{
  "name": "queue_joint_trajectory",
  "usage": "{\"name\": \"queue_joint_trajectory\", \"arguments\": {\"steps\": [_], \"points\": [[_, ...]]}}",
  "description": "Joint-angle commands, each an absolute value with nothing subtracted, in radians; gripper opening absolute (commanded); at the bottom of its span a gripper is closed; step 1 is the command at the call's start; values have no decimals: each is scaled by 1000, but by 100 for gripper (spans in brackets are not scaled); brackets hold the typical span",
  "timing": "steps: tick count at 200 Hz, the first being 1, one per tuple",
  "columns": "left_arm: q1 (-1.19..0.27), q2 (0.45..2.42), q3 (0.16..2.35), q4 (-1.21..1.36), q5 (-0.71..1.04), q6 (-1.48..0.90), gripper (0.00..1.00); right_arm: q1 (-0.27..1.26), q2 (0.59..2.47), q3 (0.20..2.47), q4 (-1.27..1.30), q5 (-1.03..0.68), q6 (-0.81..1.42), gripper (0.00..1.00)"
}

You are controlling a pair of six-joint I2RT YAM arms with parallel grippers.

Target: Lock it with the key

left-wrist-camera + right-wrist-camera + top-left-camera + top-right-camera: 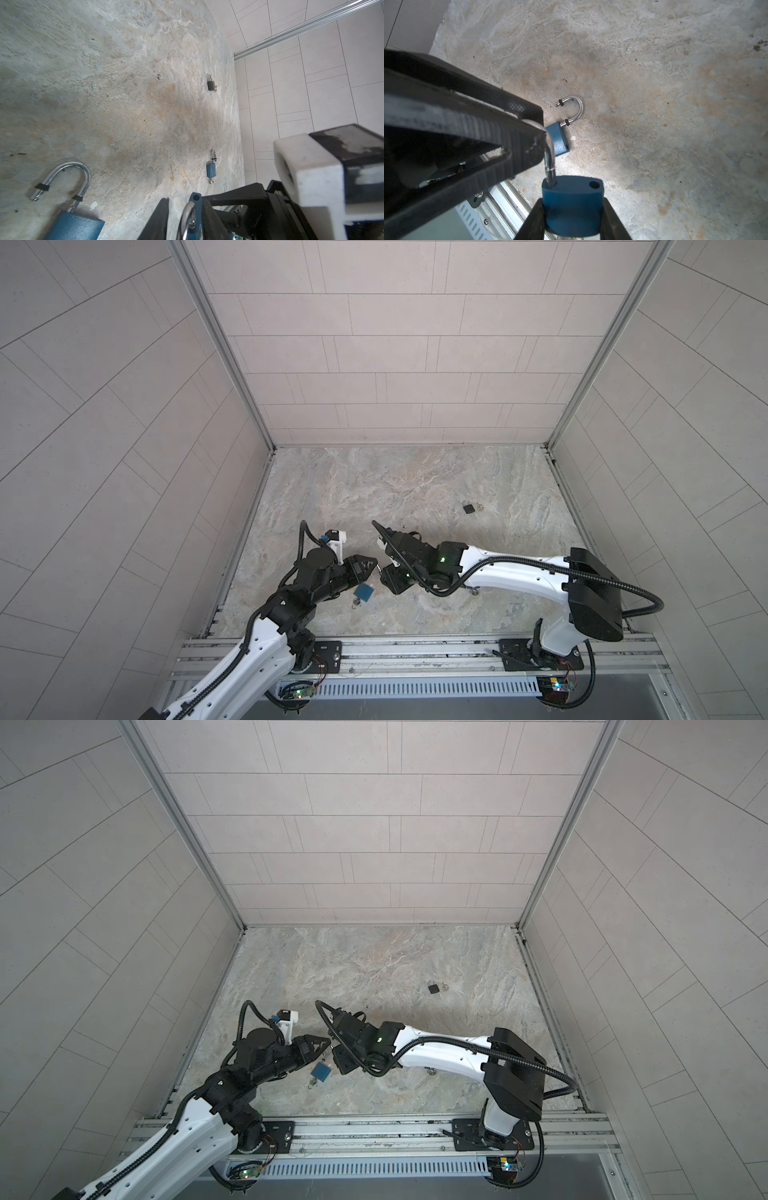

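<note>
Blue metal padlock (572, 205), silver shackle sprung open, sits clamped by its body in the right gripper (571, 200); left gripper (543, 129) is narrowed around the shackle's bend, grip unclear; beneath both, second open blue padlock (558, 141) lies on the mottled stone tabletop (654, 104).

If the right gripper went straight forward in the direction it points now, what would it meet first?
Probably the left gripper, whose fingers bracket the shackle of the blue padlock that the right gripper holds. Depth is unclear, though.

Even, diffuse, moderately bright light; soft shadows on mottled grey-beige stone tabletop (415, 497); pale tiled walls (83, 427) bowed at top-view edges; wrist-view foregrounds blurred
</note>
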State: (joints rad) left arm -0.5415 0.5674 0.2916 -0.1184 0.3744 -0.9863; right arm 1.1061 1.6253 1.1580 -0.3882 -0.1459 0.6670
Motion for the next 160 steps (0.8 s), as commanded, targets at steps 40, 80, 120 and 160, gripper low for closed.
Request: {"name": "queue_joint_trajectory", "arguments": {"steps": [40,80,120,160], "points": [[-538,569,331,-83,376,-975,25,1114,1597,1161,-374,-131,666,0],[-537,571,329,-84,377,-976,15,1114,1600,1160,-375,-129,666,0],[-537,559,334,-121,354,-970,7,1113,1597,1160,-380,-126,664,0],[-538,558,368,-218,319,-942,2,1112,1595,1173,-399,-114,663,7]]}}
